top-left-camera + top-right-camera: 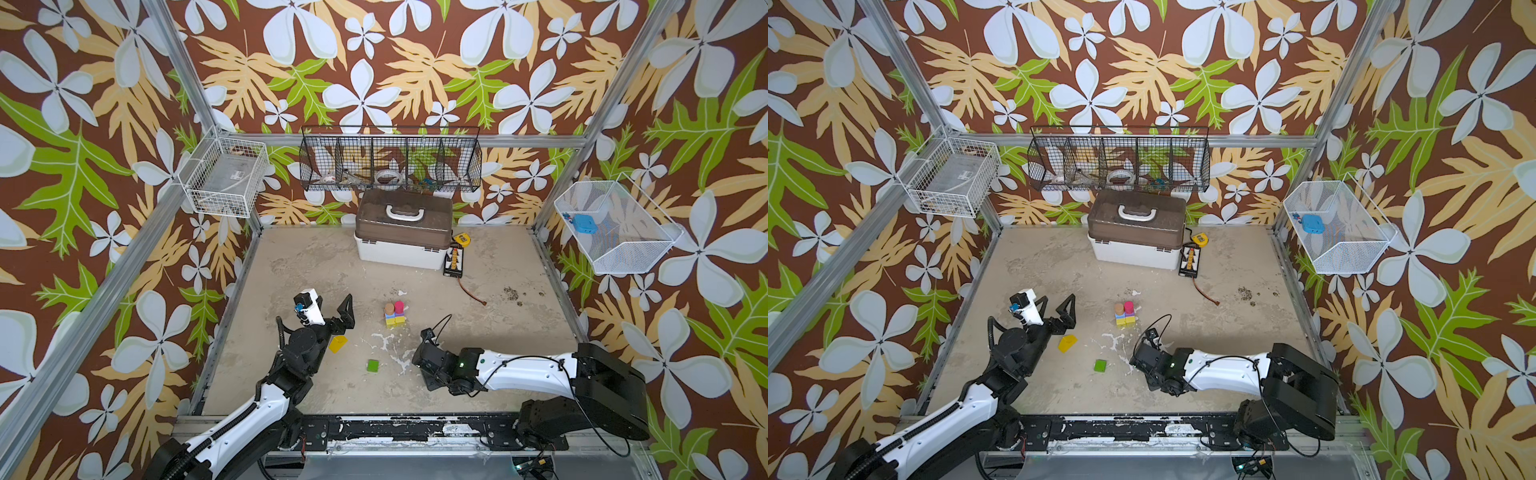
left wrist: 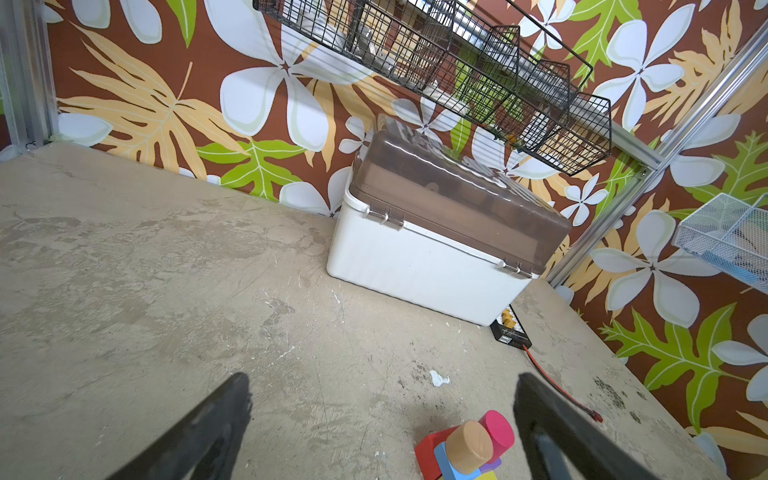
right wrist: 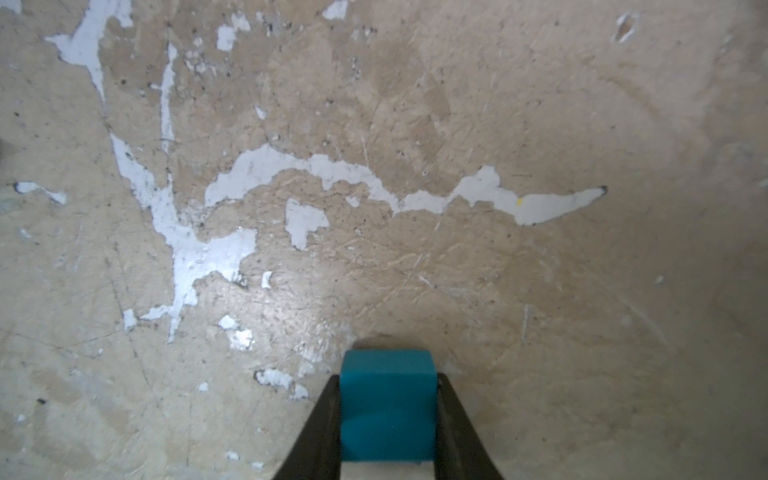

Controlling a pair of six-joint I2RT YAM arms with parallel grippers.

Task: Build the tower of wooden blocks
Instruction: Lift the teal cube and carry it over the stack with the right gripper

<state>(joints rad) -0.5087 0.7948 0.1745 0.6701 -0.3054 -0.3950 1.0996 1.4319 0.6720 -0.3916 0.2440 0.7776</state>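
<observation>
The wood block tower [image 1: 395, 315] [image 1: 1125, 313] stands mid-table: tan and pink cylinders upright on yellow, purple and blue blocks, with a red block showing behind in the left wrist view [image 2: 465, 449]. A yellow wedge [image 1: 337, 344] [image 1: 1067, 343] and a green block [image 1: 373, 365] [image 1: 1100, 365] lie loose in front, to the left of the tower. My left gripper [image 1: 1057, 302] [image 2: 382, 380] is open and empty, left of the tower. My right gripper [image 3: 387, 376] is shut on a teal block [image 3: 387, 405] just above the table. In both top views its fingers are hidden under the wrist [image 1: 434, 357].
A white box with a brown lid [image 1: 403, 232] [image 2: 436, 249] stands against the back wall. Beside it are a black board [image 1: 453, 259], a yellow tape measure [image 1: 460, 240] and a reddish cable [image 1: 471, 291]. Wire baskets [image 1: 390, 160] hang on the walls.
</observation>
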